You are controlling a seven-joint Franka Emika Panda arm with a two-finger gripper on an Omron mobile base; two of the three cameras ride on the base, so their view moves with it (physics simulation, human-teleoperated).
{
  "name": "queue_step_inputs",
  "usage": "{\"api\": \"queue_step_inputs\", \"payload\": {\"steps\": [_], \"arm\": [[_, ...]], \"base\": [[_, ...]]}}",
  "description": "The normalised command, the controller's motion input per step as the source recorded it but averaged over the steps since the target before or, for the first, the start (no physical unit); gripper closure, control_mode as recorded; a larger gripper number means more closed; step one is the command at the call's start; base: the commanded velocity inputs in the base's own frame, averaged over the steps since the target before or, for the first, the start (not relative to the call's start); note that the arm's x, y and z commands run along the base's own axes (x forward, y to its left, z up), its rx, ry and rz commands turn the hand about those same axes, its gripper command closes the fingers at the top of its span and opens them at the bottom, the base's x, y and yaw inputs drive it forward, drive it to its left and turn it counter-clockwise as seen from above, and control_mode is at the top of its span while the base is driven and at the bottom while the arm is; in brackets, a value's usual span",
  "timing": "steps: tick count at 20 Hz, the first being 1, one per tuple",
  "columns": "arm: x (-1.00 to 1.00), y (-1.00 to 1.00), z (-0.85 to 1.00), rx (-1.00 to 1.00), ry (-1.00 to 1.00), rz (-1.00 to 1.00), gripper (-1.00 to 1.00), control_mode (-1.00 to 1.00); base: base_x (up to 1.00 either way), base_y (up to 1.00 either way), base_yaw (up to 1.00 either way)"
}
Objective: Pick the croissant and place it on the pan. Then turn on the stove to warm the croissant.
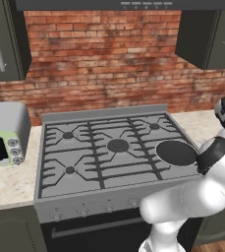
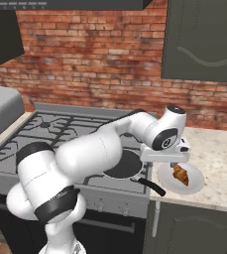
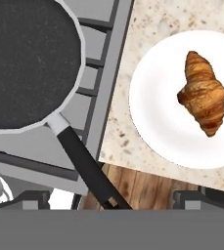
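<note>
The golden-brown croissant (image 3: 204, 93) lies on a white plate (image 3: 155, 112) on the counter, right of the stove (image 1: 104, 152). The black pan (image 3: 28, 63) sits on the stove's front right burner, its long handle (image 3: 86, 168) pointing off the front edge. My gripper (image 3: 113, 200) hangs open above the gap between pan and plate, with nothing between its fingers. In the right base view the hand hovers just over the croissant (image 2: 180, 174) and the plate (image 2: 192, 186), next to the pan (image 2: 122, 166). The left base view shows the pan (image 1: 177, 152) beside my arm.
A grey-and-green toaster oven (image 1: 3, 135) stands on the counter left of the stove. Small knobs (image 1: 94, 209) line the stove's front. A brick wall and dark cabinets rise behind. Speckled counter (image 2: 219, 154) extends right of the plate.
</note>
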Motion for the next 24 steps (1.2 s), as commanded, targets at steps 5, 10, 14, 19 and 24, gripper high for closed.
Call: {"api": "queue_step_inputs", "payload": {"steps": [5, 10, 14, 19, 24], "arm": [[0.09, -0.08, -0.15, 0.0, 0.0, 0.0, -1.0, -1.0], [0.18, -0.07, -0.12, 0.0, 0.0, 0.0, -1.0, -1.0], [0.2, -0.1, -0.13, 0.0, 0.0, 0.01, -1.0, -1.0], [0.17, -0.21, -0.13, 0.01, 0.0, 0.02, -1.0, -1.0], [0.19, -0.38, -0.1, 0.03, 0.0, 0.04, -1.0, -1.0]], "base": [[0.0, 0.0, 0.0], [0.0, 0.0, 0.0], [0.0, 0.0, 0.0], [0.0, 0.0, 0.0], [0.0, 0.0, 0.0]]}}
